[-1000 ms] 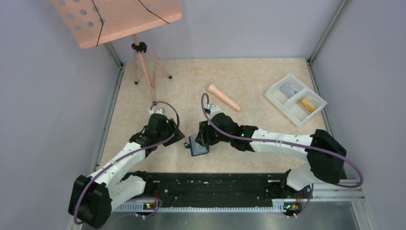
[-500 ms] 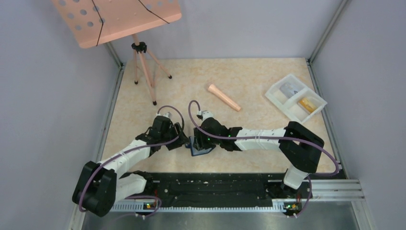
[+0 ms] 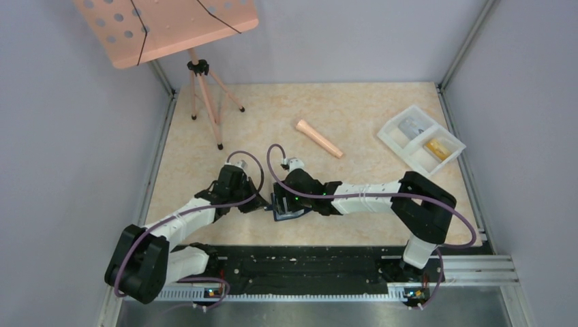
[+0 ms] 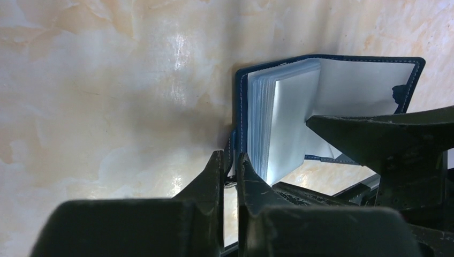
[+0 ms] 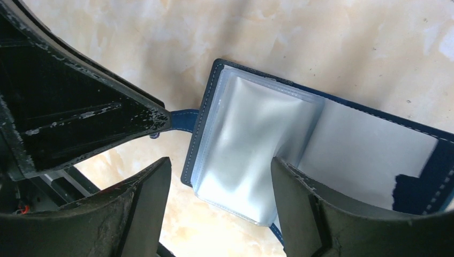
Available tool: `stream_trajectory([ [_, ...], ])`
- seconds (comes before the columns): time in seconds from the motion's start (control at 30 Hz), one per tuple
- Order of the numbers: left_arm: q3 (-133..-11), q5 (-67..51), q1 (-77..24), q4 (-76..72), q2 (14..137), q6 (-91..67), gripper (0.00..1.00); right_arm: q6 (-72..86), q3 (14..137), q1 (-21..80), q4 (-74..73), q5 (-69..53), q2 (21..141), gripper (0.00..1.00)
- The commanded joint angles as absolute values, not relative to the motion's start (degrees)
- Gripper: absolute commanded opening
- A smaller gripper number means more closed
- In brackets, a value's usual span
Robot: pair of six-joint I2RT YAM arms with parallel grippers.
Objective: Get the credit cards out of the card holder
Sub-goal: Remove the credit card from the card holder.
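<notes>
While my left gripper [image 4: 230,160] clenches the tab [image 4: 231,145] of the open navy folding card holder [image 4: 364,85], my right gripper [image 5: 219,166] stands released astride its clear plastic sleeves [image 5: 246,134].

Overhead view, close wrist views, card holder [image 4: 342,88] shared

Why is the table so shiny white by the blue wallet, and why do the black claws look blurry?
Left wrist view: light glare whitens the table beside the card holder; the left gripper is very near, so soft. Right wrist view: the plastic sleeves look hazy bright.
</notes>
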State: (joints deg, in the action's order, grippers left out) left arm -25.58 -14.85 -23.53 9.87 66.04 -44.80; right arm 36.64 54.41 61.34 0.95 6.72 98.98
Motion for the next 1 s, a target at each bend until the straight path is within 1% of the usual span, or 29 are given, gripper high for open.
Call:
stream_trajectory([
  [0.0,-24.87,-16.58,-23.29,7.42,64.51,-44.52,0.00,36.72,54.30,62.13,2.87,8.93,99.70,0.71],
  [0.17,-25.26,-16.82,-23.29,8.28,63.18,-44.56,0.00,36.61,54.29,62.13,1.42,11.91,100.42,0.71],
  [0.4,-25.53,-18.01,-23.29,9.01,61.15,-45.00,0.00,36.59,54.62,62.11,0.78,12.66,101.46,0.72],
  [0.5,-25.66,-17.68,-23.29,9.84,60.35,-44.86,0.00,36.35,54.86,62.14,0.20,13.34,101.37,0.67],
  [0.7,-25.75,-16.60,-23.29,11.07,59.94,-44.18,0.00,36.16,54.95,62.12,-2.97,15.69,100.02,0.55],
  [0.97,-26.00,-16.70,-23.29,11.43,59.70,-43.99,0.00,36.04,54.77,62.11,-7.89,20.97,96.82,0.54],
])
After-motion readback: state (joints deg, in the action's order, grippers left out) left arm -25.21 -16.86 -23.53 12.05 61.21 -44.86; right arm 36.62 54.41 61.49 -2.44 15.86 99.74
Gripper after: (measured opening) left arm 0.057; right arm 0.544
